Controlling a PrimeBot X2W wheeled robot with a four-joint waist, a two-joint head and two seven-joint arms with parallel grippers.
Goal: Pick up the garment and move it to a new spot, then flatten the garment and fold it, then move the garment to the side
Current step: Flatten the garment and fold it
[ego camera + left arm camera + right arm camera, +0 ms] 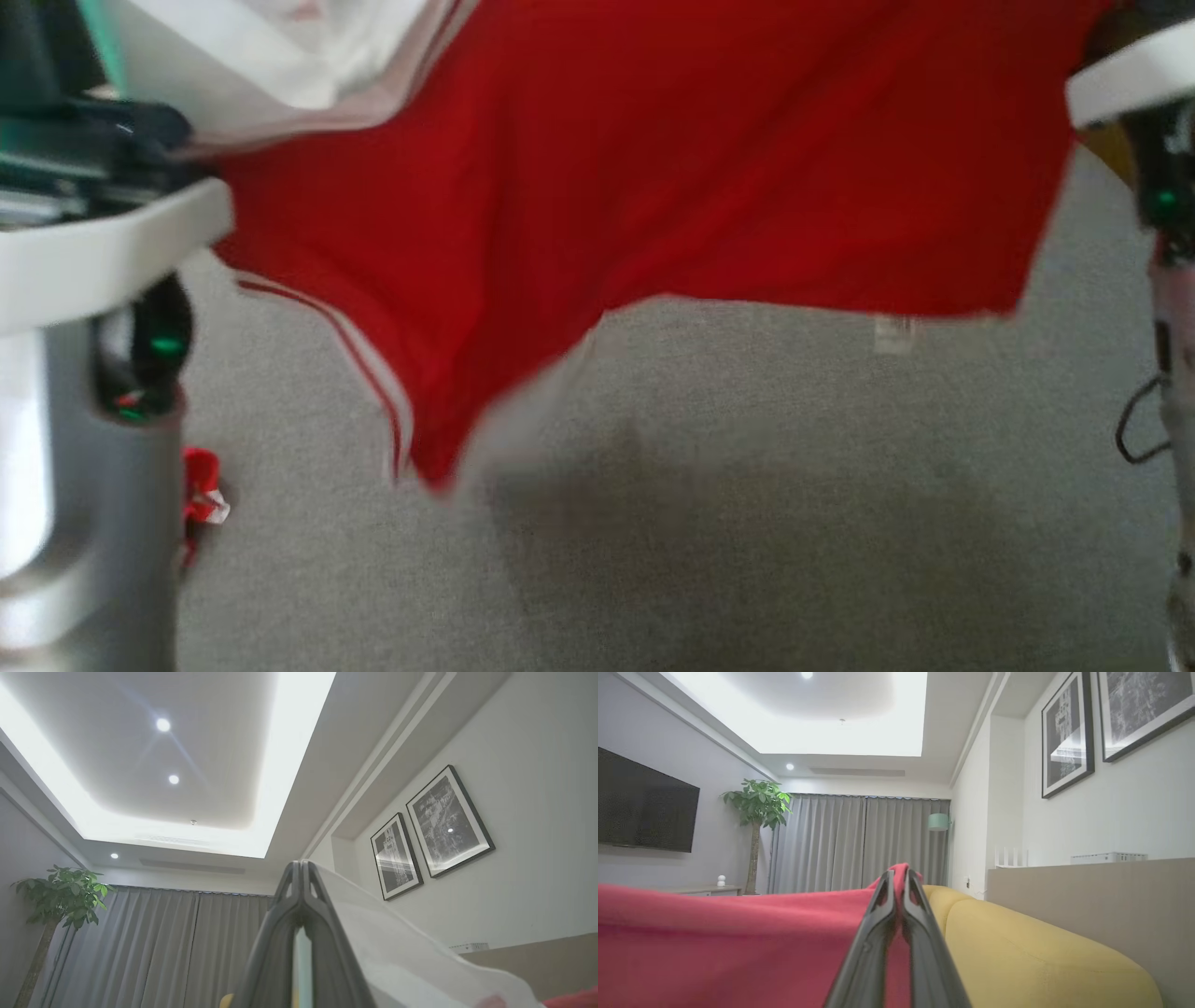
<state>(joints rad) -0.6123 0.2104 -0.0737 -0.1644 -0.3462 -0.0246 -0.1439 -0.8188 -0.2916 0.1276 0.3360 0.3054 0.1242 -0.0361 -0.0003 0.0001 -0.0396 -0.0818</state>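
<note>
The garment is red with white and red striped trim and a white section. It hangs stretched in the air above a grey surface, its lowest corner drooping at the lower left. My left gripper is shut on a white edge of the garment, which drapes off to its right. My right gripper is shut on a red edge, and the cloth spreads away to its left. My pale forearms frame the garment at the left and right of the head view.
A small red and white scrap lies on the grey surface beside my left arm. A white tag dangles under the garment's hem. A yellow sofa sits behind the right gripper, with a wall ledge beyond it.
</note>
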